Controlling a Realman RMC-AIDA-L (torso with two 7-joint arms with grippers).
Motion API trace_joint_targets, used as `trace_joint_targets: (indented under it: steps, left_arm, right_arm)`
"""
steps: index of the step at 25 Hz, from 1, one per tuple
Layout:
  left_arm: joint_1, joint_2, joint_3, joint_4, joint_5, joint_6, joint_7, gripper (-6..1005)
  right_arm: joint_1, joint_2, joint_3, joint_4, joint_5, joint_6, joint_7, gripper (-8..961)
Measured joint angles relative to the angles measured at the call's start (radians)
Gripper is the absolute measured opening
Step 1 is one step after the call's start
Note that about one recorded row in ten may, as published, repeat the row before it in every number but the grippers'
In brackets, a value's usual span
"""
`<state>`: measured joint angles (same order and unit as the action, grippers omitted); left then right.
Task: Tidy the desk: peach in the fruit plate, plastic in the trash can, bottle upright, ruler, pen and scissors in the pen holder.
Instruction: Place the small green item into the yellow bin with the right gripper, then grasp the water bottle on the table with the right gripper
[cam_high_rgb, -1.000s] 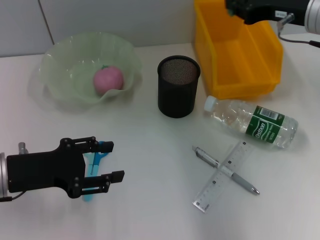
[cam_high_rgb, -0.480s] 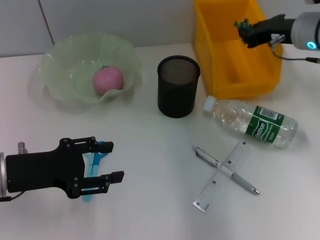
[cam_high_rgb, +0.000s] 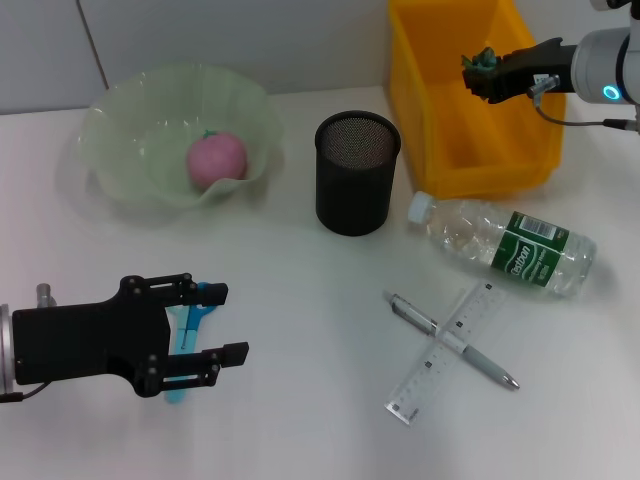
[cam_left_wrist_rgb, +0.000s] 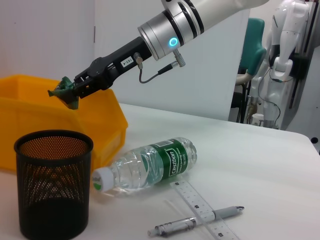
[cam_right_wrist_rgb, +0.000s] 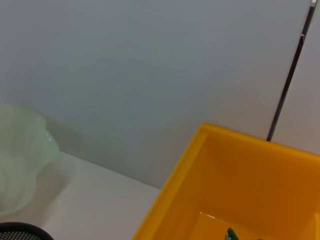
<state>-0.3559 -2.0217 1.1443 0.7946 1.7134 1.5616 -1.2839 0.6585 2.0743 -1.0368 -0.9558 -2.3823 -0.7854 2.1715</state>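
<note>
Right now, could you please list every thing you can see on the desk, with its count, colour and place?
pink peach: 1, in pale green wavy plate, far left
black mesh pen holder: 1, centre
yellow plastic bin: 1, far right
clear water bottle: 1, green label, lying before bin
grey pen: 1, crossing clear ruler, near right
blue scissors: 1, under left pincer
green plastic scrap: 1, in right pincer
left pincer: open, near left
right pincer: over bin

A white desk meets a pale wall behind.

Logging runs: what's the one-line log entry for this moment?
right gripper: holds green plastic over yellow bin | left gripper: open, over scissors
</note>
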Motion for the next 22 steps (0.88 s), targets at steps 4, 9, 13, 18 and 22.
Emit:
trace_joint_targets:
  steps: [4, 9, 13, 18, 22]
  left_arm:
    - [0.000, 0.000, 0.000, 0.000, 0.000, 0.000, 0.000, 743]
    - [0.000, 0.000, 0.000, 0.000, 0.000, 0.000, 0.000, 745]
    - [0.000, 0.000, 0.000, 0.000, 0.000, 0.000, 0.000, 746]
    - [0.001, 0.000, 0.000, -0.001, 0.000, 0.000, 0.000, 747]
    - [0.002, 0.000, 0.000, -0.001, 0.000, 0.000, 0.000, 748]
  right_arm:
    - [0.001, 0.000, -0.001, 0.000, 0.001, 0.001, 0.002, 325]
    - [0.001, 0.000, -0.002, 0.000, 0.001, 0.001, 0.002, 540]
    - [0.001, 0.000, -0.002, 0.000, 0.001, 0.001, 0.002, 605]
    - [0.005, 0.000, -0.002, -0.001, 0.002, -0.002, 0.002, 686]
    - [0.006, 0.000, -0.002, -0.004, 0.005, 0.000, 0.002, 725]
